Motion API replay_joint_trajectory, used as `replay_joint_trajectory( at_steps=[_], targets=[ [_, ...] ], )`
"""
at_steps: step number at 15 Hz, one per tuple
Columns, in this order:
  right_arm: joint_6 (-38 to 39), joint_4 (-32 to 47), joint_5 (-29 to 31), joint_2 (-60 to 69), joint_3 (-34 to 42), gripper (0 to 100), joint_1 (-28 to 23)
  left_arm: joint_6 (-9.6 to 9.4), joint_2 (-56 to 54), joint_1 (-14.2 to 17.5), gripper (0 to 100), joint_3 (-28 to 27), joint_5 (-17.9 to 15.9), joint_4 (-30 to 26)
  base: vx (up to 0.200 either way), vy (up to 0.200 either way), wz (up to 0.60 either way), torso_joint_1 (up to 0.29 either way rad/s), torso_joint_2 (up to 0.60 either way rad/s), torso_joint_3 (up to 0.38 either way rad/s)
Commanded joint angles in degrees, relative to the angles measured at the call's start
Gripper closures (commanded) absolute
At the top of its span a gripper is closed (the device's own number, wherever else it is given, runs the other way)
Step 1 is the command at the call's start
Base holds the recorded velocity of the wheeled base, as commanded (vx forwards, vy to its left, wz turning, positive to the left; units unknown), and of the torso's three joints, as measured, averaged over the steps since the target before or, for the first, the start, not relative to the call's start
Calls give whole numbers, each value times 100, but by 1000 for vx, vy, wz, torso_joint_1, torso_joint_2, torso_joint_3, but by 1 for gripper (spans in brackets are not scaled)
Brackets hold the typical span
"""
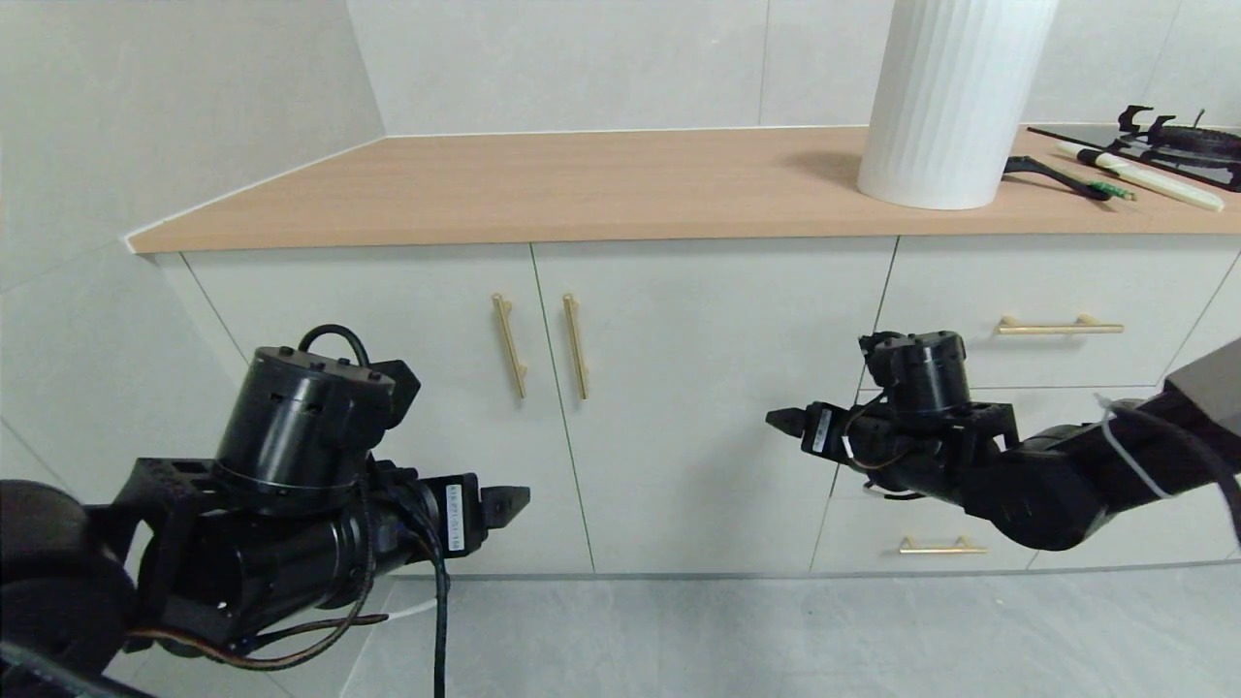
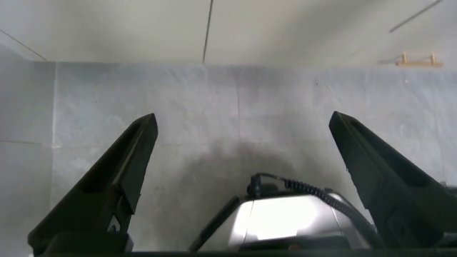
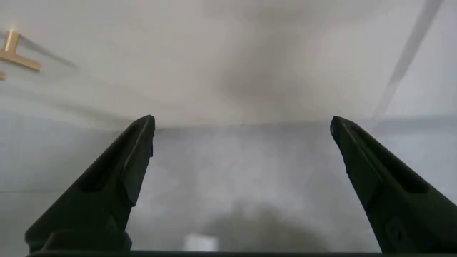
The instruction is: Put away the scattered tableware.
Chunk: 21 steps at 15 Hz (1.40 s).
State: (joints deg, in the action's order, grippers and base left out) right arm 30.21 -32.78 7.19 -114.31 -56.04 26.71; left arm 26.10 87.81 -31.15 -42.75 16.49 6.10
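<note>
Head view puts my left gripper [image 1: 509,504] and right gripper [image 1: 783,421] low in front of the cabinet doors [image 1: 679,407]. Both sit below the edge of the bench [image 1: 543,189] and well apart from each other. Each has its jaws spread wide with nothing between them, and both wrist views agree. I judge they are held this way because nothing is picked up yet, and wide jaws suit either a drawer handle or a utensil.

The tableware lies at the far right of the bench: a black utensil [image 1: 1057,177] and a cream-handled utensil [image 1: 1144,176], just beside a tall white ribbed vessel [image 1: 955,107] whose top is cut off. The utensils' working ends, and a green bit among them, are too small to identify. The hob [image 1: 1188,143] runs out of frame. My right arm covers part of the shut drawers [image 1: 1144,281].
</note>
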Motion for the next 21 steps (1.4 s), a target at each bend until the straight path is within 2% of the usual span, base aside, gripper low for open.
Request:
replay_joint_trajectory(
  at_steps=[1,3,4,6,7,8,9,10,11,12,14,16,18,19,21],
  targets=[
    [-551,-9,344,1245,542,0,1,-17,-546,144,0,39,108,-3,0,0,0,0,0,0],
    [-859,-9,353,2194,972,0,-78,-237,-1152,311,0,188,161,-3,0,0,0,0,0,0],
    [-1061,-9,362,2695,1201,0,-166,-457,-1583,469,0,347,328,-3,0,0,0,0,0,0],
    [-1579,0,538,3952,1965,0,-307,-1046,-2716,830,0,707,829,-12,0,0,0,0,0,0],
    [-1878,0,590,4602,2352,0,-439,-1239,-3270,979,0,804,891,-56,0,0,0,0,0,0],
    [-2063,0,590,5024,2589,0,-562,-1344,-3639,1076,0,856,891,-100,0,0,0,0,0,0],
    [-2423,26,582,5903,3029,0,-860,-1643,-4360,1383,0,900,891,-372,0,0,0,0,0,0],
    [-2722,158,538,6852,3354,0,-1115,-2100,-5169,1708,0,909,855,-768,0,0,0,0,0,0],
    [-2757,219,538,7028,3407,0,-1177,-2188,-5327,1752,0,918,847,-847,0,0,0,0,0,0],
    [-2801,676,538,7863,3512,0,-1432,-2408,-6065,1849,0,988,847,-1146,0,0,0,0,0,0],
    [-2880,1573,538,8891,3495,0,-1484,-2443,-6777,1911,0,1041,847,-1409,0,0,0,0,0,0],
    [-3328,2443,590,9919,3495,0,-1484,-2469,-7410,1963,0,1138,847,-1708,0,0,0,0,0,0],
    [-3759,3155,643,10877,3512,0,-1581,-2645,-8069,2130,0,1252,855,-1954,0,0,0,0,0,0],
    [-3794,3190,1083,10842,3503,0,-1704,-2672,-8227,2183,0,1322,891,-1954,0,0,0,0,0,0],
    [-3803,3190,1707,10851,3486,0,-1792,-2575,-8227,2350,0,1348,908,-1910,0,0,0,0,0,0]
  ],
)
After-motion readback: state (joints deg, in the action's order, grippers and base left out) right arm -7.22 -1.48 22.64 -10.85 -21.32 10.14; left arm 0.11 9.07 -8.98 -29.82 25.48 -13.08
